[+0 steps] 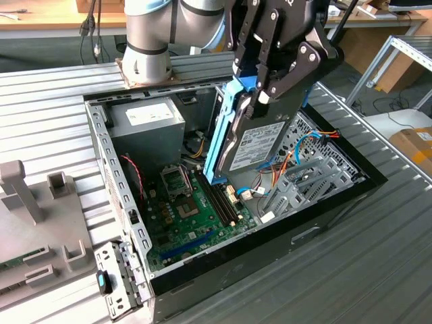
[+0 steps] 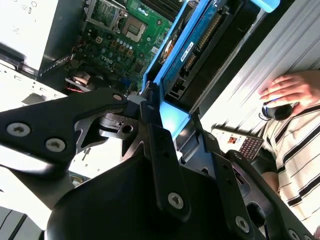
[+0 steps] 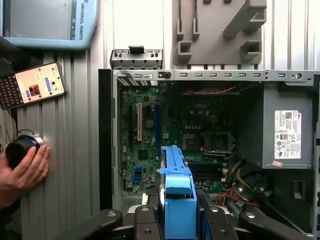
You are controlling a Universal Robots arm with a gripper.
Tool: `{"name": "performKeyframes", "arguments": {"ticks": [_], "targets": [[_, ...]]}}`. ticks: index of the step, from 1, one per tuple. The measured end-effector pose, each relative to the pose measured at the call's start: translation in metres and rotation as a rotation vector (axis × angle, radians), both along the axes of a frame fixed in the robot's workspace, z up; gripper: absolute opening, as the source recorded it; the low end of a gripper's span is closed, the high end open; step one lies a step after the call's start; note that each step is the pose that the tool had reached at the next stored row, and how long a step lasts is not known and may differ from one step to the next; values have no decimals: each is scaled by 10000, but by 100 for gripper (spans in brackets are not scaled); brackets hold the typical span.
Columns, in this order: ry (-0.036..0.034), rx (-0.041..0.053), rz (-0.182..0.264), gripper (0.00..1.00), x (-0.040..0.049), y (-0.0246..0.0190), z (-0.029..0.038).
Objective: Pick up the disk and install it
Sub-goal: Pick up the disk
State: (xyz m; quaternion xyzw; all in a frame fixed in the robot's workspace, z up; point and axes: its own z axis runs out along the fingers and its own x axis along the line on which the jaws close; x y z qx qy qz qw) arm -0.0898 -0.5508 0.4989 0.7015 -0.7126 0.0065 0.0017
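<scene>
The hand clamps the disk by its blue carrier, tilted on edge above the open computer case. Pickup seems done; seating it calls for squaring with the drive cage.

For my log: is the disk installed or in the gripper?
Not installed. The gripper holds the disk on edge over the open computer case.

An open black case lies on the ribbed metal worktop. Inside it, a green motherboard covers the floor, and its bare CPU socket sits near the grey power supply. A grey fixture stands beside the case at the exterior view's left, and a metal bracket lies just outside the case wall. In the first wrist view a phone lies apart from the case.
</scene>
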Motion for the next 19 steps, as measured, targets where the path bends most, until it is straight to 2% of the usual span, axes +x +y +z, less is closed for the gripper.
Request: {"name": "performKeyframes", "arguments": {"ticks": [2, 5, 6, 8, 10, 16, 19], "targets": [[-1, 2, 1, 37, 6, -13, -1], [1, 0, 0, 37, 57, -99, -1], [1, -6, -1, 37, 91, -99, -1], [1, -17, -2, 37, 234, -99, -3], [0, -19, -3, 37, 326, -99, -3], [4, -19, -3, 37, 842, -100, -7], [11, -21, -3, 37, 978, -127, -10]]}}
